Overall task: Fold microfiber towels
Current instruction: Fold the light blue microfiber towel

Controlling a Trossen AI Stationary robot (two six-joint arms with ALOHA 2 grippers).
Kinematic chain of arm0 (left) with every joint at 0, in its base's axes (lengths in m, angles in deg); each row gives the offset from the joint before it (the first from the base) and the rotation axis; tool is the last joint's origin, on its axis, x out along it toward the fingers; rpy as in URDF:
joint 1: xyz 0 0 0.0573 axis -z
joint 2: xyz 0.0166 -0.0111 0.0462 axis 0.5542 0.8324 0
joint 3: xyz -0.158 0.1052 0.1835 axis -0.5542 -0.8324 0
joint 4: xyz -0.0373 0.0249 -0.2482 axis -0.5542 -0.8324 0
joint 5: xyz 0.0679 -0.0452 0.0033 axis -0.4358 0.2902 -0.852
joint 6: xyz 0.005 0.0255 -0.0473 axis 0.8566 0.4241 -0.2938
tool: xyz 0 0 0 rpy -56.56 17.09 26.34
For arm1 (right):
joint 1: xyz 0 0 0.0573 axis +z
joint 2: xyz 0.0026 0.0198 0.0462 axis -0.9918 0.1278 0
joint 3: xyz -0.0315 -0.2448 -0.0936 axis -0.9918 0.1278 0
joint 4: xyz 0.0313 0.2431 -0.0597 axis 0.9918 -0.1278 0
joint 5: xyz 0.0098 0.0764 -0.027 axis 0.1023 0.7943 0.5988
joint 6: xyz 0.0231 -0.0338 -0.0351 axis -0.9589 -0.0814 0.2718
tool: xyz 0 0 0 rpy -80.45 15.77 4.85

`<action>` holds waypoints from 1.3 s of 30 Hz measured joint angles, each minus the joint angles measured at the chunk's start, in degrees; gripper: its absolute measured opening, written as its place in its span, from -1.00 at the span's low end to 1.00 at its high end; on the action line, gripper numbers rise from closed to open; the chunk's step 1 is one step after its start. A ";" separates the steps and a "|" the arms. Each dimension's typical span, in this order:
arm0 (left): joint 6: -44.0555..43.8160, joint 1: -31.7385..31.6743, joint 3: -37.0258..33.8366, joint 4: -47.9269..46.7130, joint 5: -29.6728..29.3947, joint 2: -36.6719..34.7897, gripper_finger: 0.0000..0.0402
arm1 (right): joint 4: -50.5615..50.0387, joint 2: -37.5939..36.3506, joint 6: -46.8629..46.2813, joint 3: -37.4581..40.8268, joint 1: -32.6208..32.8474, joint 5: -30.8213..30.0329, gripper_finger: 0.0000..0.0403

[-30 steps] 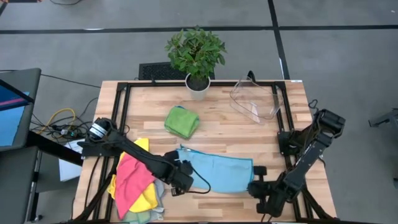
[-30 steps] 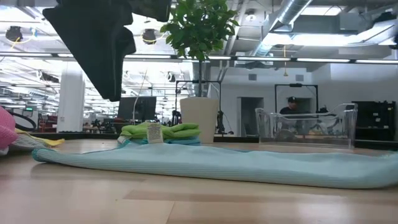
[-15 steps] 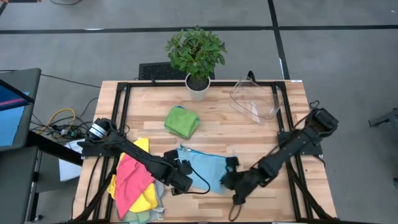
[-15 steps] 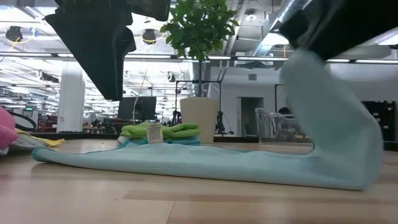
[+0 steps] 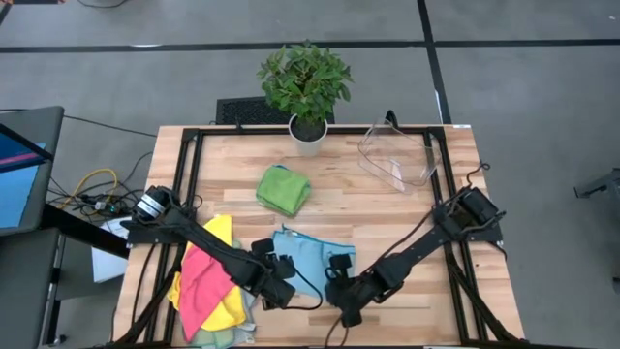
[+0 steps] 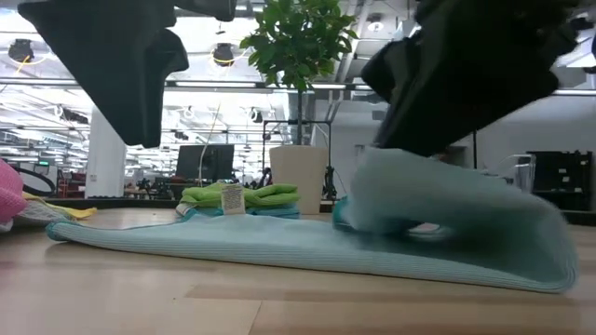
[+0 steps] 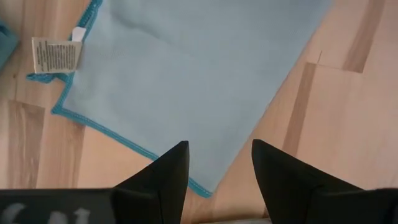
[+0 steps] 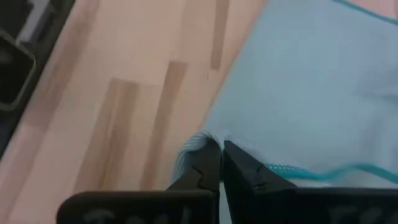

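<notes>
While a pale teal towel [image 5: 308, 254] lies partly doubled over near the front middle of the light wooden counter [image 5: 387, 208], the right hand [image 5: 341, 291] sits low at its right side, fingers nearly closed and pinching a bunched edge of that cloth with its darker teal stitched hem. Just left of it, the left hand [image 5: 276, 288] hovers above the towel's near corner with its two dark fingers [image 7: 169, 171] apart and nothing between them; the left wrist view shows the towel's small white care label [image 7: 56, 55] lying at one corner. At the counter's front left, a loose heap of towels [image 5: 211, 286] shows pink on top, yellow beneath and a greyish green at the bottom. A folded bright green towel [image 5: 284, 189] rests toward the back middle, with a sliver of blue cloth under it. Behind that stands a leafy potted plant [image 5: 305, 82] in a white pot, and a clear plastic bin [image 5: 397, 155] sits at the back right corner. Black metal framing [image 5: 189, 145] borders the counter, which stands on a grey floor [image 5: 523, 87] crossed by dark lines. Off the left edge are a tangle of yellow cables [image 5: 92, 184] and part of a screen [image 5: 19, 170]. From counter height, the room beyond is a large bright workspace with exposed ceiling ducts [image 6: 438, 19], white columns [image 6: 107, 154] and distant monitors [image 6: 207, 160].
</notes>
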 joint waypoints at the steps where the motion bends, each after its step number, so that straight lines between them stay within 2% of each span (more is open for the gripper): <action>1: -0.04 0.01 0.00 -0.01 0.03 0.00 -0.16 | 0.20 0.22 -0.18 -0.27 -0.37 -0.02 -0.83; 5: -0.53 0.04 0.00 0.05 0.04 -0.02 -0.16 | 0.02 0.25 -1.80 -0.38 -1.77 1.06 -0.81; 8: -0.58 0.04 0.00 0.02 -0.02 -0.02 -0.16 | 0.31 0.25 -1.99 -0.40 -2.56 3.75 -0.71; 15: -3.09 0.02 0.00 -0.91 0.29 -1.65 -0.16 | 0.38 -0.42 -2.14 -0.40 -5.12 2.93 -0.25; 20: -9.34 1.20 0.00 -2.47 -1.67 -5.83 -0.16 | -1.52 -3.73 -5.01 -0.42 -7.43 2.19 0.01; 23: -14.48 3.47 0.02 -2.36 -7.44 -7.95 -0.16 | -4.44 -5.62 -4.16 -0.44 -7.48 -1.10 0.03; 27: -20.20 5.76 -1.12 -0.73 -13.68 -8.22 -0.16 | -6.55 -5.83 0.62 -0.40 -7.76 0.56 0.03; 32: -21.69 6.20 -7.46 10.79 -12.98 -8.06 -0.16 | -6.44 -4.76 1.74 0.77 -10.62 4.90 0.01; 39: -26.51 5.98 -10.98 13.05 -13.86 -8.04 -0.16 | -0.16 -4.76 2.62 5.46 -14.44 6.24 0.01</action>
